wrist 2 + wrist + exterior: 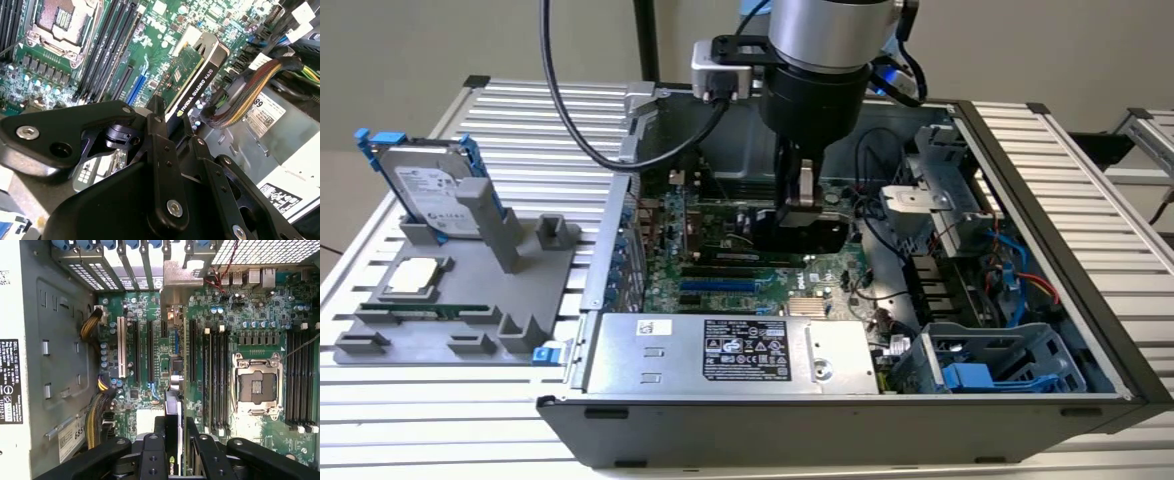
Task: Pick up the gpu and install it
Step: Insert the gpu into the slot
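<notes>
Green-boarded, one gpu [192, 75] stands on edge over one motherboard [235, 330], pinched by the single gripper [797, 205] inside one open computer case [1067, 230]

open case top [1067, 190], motherboard [720, 265] reachable from above, cable bundle [245, 95] just beside gpu [200, 75], drive cage [1001, 365] near

Exterior view is looking down from in front, well back, over the open computer case [1067, 330]. Both wrist views are riding close above the motherboard [250, 330], sharing its slots and processor socket [62, 22].
</notes>
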Robot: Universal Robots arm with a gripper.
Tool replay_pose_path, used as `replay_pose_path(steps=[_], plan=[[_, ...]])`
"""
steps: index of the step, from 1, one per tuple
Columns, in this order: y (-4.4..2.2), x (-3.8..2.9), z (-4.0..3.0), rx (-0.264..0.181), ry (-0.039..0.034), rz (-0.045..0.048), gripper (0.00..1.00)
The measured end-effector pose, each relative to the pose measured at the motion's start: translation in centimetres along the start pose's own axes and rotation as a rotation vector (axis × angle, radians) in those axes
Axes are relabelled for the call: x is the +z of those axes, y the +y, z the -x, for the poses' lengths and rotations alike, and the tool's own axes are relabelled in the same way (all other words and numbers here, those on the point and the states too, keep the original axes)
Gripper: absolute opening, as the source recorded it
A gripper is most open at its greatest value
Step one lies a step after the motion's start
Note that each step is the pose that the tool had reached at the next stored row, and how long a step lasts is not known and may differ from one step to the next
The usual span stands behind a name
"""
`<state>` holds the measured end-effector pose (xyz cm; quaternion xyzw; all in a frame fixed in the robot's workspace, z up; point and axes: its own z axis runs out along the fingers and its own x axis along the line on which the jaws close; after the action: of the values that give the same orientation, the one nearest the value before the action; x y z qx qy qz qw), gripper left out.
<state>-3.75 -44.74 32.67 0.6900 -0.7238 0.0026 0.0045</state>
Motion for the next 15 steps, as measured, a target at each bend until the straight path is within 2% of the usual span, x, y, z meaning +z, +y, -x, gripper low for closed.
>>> replay_pose_path(steps=[11, 15], plan=[[0.31, 1.48, 0.00, 0.000, 0.0001, 0.0000, 0.00], [0.32, 1.52, 0.00, 0.000, 0.0002, 0.0001, 0.00]])
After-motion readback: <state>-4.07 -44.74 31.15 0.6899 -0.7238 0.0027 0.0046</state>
